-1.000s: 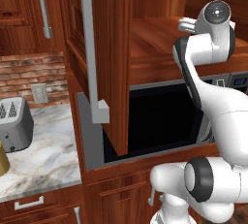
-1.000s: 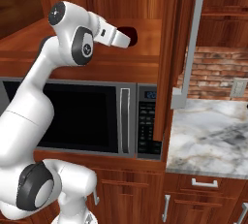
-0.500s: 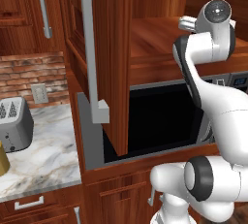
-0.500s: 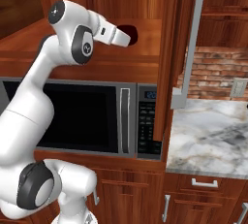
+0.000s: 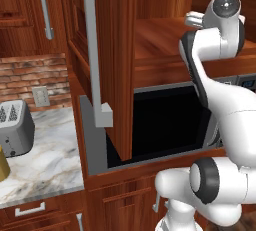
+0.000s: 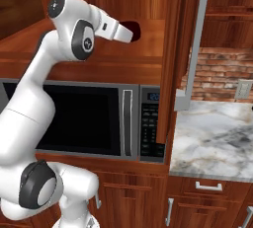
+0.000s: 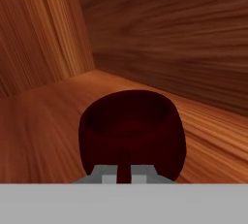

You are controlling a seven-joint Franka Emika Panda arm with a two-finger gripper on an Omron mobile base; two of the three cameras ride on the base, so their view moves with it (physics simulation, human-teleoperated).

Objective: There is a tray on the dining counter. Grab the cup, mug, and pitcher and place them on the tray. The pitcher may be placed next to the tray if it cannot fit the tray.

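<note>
Not much has changed since a second ago: the arm has just risen a little, reaching into the open wooden cabinet shelf (image 6: pixel 99 57) above the microwave (image 6: pixel 84 121), with the gripper (image 7: pixel 123 175) pinched nearly shut on the handle of the mug (image 7: pixel 133 131). That mug is held just off the shelf near the back corner, also peeking out as a dark red bit past the hand in the right base view, and the tray isn't anywhere around here. It looks like a stiff, light, squat ceramic thing with a smooth, possibly slippery wall, so a handle pinch like this seems fine as long as it's lifted level, since it could swing or slip if tilted.
</note>
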